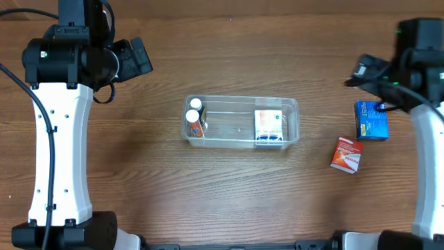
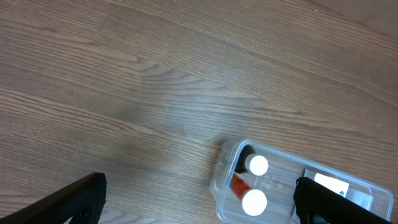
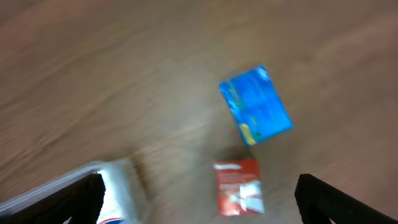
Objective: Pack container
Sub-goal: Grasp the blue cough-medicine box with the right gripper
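Well, over on the left, the left gripper (image 1: 139, 57) hangs above the bare wooden table (image 1: 139, 180), well apart from everything else. Its wrist camera shows the two dark fingers (image 2: 74, 199) spread wide with nothing between them, released and empty.

Near the middle of the table sits the container (image 1: 232, 125), a clear tub lying lengthwise left to right. At its left end are two white-capped bottles (image 1: 194, 110) close together, and one of them shows a red label. At the right end a white box with blue print (image 1: 268, 128) lies flat on the floor of the tub. The stretch between the bottles and that box is bare plastic.

To the right of the tub, on the table, lies a small red box (image 1: 347, 154), and just beyond it a blue box (image 1: 371, 120), the two near each other but apart.

Farthest right, the right gripper (image 1: 364, 69) hovers near the blue box. Its wrist picture is blurred, yet its fingers (image 3: 68, 199) stand wide apart, gripping nothing.
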### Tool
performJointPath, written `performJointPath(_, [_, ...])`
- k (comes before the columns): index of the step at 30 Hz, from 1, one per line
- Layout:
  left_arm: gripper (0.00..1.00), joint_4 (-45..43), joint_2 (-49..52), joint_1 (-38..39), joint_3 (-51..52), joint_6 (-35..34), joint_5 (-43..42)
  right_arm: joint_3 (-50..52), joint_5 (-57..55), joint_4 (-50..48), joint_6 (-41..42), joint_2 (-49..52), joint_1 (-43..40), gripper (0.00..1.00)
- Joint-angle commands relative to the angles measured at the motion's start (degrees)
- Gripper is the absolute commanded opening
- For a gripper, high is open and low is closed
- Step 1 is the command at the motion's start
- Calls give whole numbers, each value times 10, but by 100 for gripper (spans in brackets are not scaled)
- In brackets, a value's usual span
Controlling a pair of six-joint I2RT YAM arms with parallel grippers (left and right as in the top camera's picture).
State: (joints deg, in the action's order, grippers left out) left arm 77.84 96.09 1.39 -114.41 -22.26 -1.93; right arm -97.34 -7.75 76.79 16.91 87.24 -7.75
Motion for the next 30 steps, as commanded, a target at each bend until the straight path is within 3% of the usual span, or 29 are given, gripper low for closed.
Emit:
performJointPath(1, [98, 0, -4, -3, -9, 5, 10, 38, 36, -24, -64, 27, -74, 100])
performJointPath(6, [98, -1, -4, -3, -9, 5, 9, 55, 41, -95, -228, 128, -130, 100])
performJointPath(11, [98, -1, -4, -3, -9, 5, 9, 55, 74, -97, -305, 242, -131, 100])
performJointPath(18, [98, -1, -4, -3, -9, 16, 23, 55, 72, -128, -341, 319, -132, 100])
performJointPath(30, [98, -1, -2, -3, -9, 17, 26, 83, 49, -191, -347, 334, -146, 100])
